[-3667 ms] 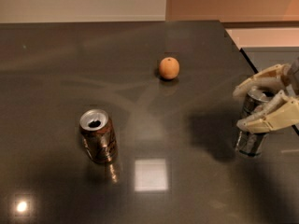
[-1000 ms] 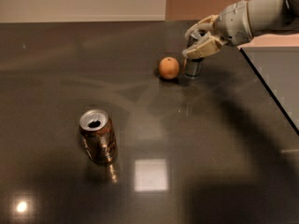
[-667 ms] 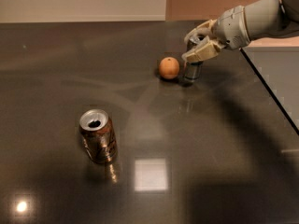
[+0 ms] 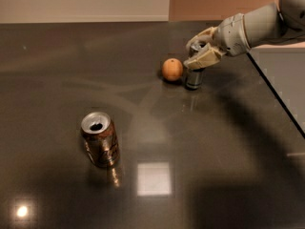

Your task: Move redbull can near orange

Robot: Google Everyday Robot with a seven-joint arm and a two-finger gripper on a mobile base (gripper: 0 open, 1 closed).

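Moved from the right edge, can (image 4: 193, 79) now stands beside orange (image 4: 172, 69) as asked, pincer (image 4: 195, 53) now opening round its top.

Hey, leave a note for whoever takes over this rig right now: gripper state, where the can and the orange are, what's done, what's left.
Gripper: back, right of centre, of the dark glossy table, opening at the top of the slim silver and blue redbull can.
Can: upright, apparently resting on the table, close beside the small round orange, on its right.
Wider brown-bronze can: front left, apart.
Done: can brought near orange.
Left: release and withdraw without tipping it.
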